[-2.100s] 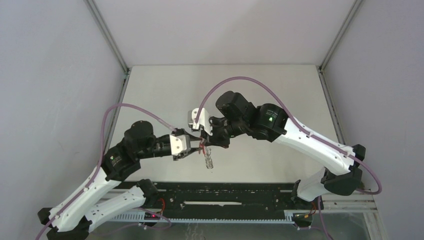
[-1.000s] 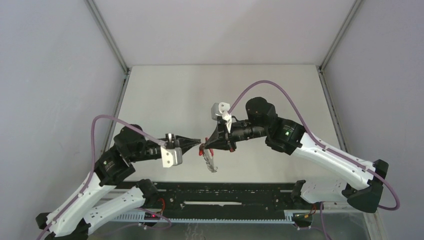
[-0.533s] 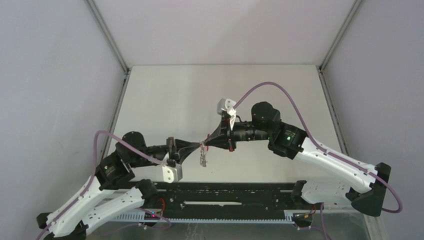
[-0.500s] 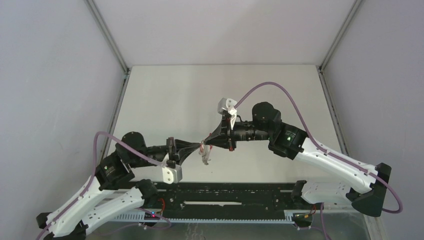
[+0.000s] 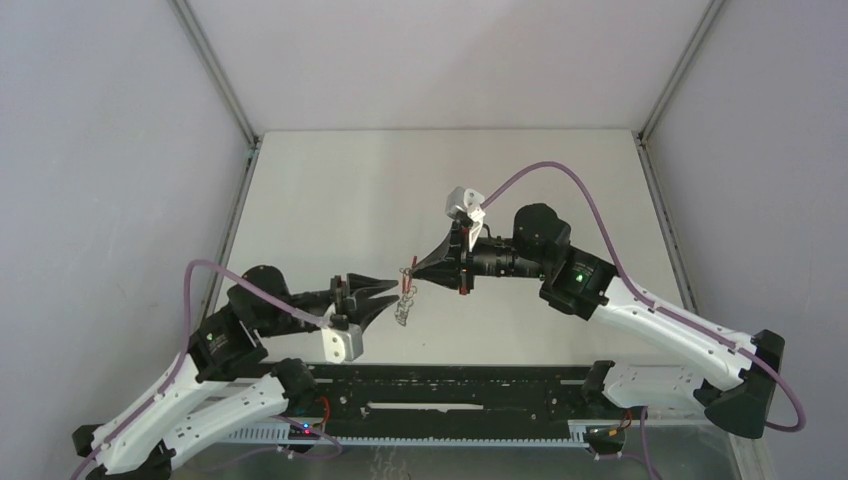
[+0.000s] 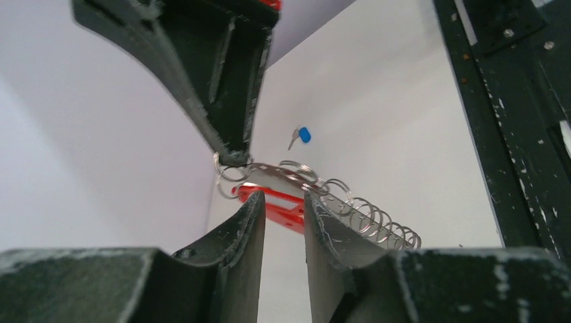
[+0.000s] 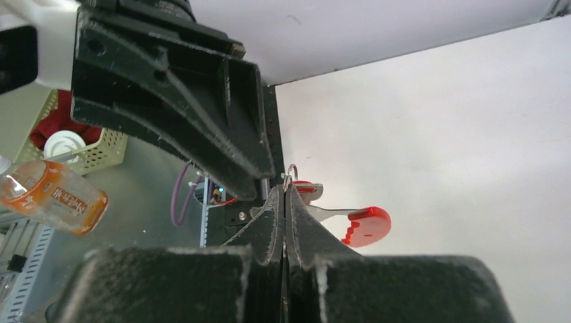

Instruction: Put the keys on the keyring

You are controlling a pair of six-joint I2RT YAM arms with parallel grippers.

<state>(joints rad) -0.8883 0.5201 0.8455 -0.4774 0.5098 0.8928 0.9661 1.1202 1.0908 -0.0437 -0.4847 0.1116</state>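
Pale table top at centre — plain lilac-grey walls on three sides. Metal corner posts upper left, upper right. Black rail along bottom edge — light even.

Desk: pale, matte surface, enclosed by grey walls at the far edge and both sides. A black rail runs along its near edge. One blue-tagged key lies on the desk, alone on bare surface. It shows in the left wrist view only.
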